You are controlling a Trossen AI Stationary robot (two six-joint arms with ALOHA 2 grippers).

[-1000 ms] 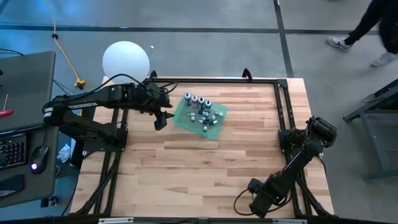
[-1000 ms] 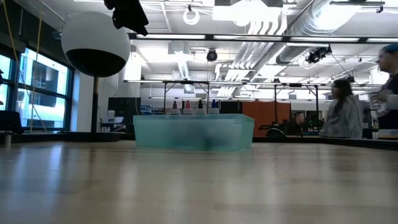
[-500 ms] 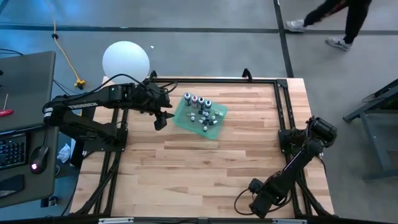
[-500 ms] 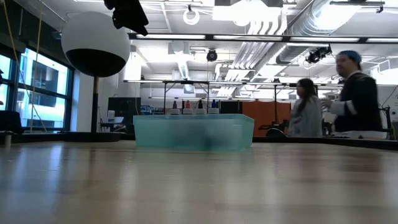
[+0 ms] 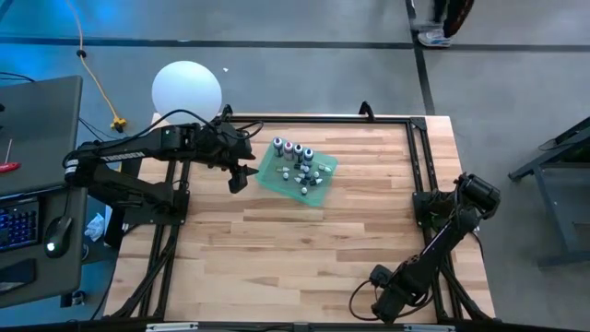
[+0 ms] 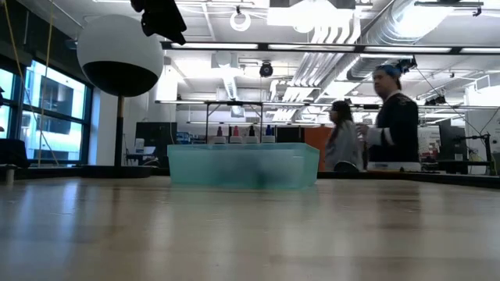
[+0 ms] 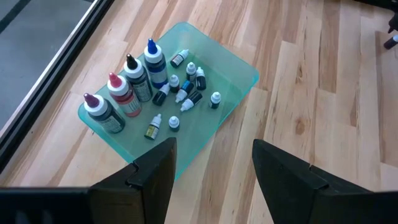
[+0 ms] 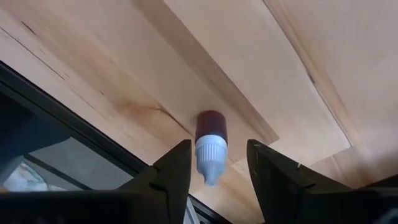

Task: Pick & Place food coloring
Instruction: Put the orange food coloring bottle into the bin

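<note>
- Far left of my overhead feed I have the white globe (image 5: 187, 88), off the table's back left corner; from table height it shows on a stand with its lower half dark (image 6: 119, 55).
- My left gripper (image 5: 240, 173) hangs above the wooden table (image 5: 304, 249) near the back left, just beside the tray's left edge. Through its wrist camera I see its fingers (image 7: 152, 177) spread wide with nothing between them.
- The translucent green tray (image 5: 272, 180) sits on the table at back centre, turned at an angle. From table height it reads as a teal box (image 6: 243, 165).
- The food coloring (image 7: 155, 87) is in that tray: four taller bottles stand in a row along one side, and the smaller whitish bottles lie scattered beside them.
- My right gripper (image 5: 381, 297) is low at the front right edge of the table. Its wrist camera shows one small bottle (image 8: 211, 142), dark red body with white nozzle, lying between the fingers (image 8: 171, 180); gaps show on both sides, so they are partly open and not gripping it.
- Beyond the table, two people (image 6: 387, 117) are in the room.
</note>
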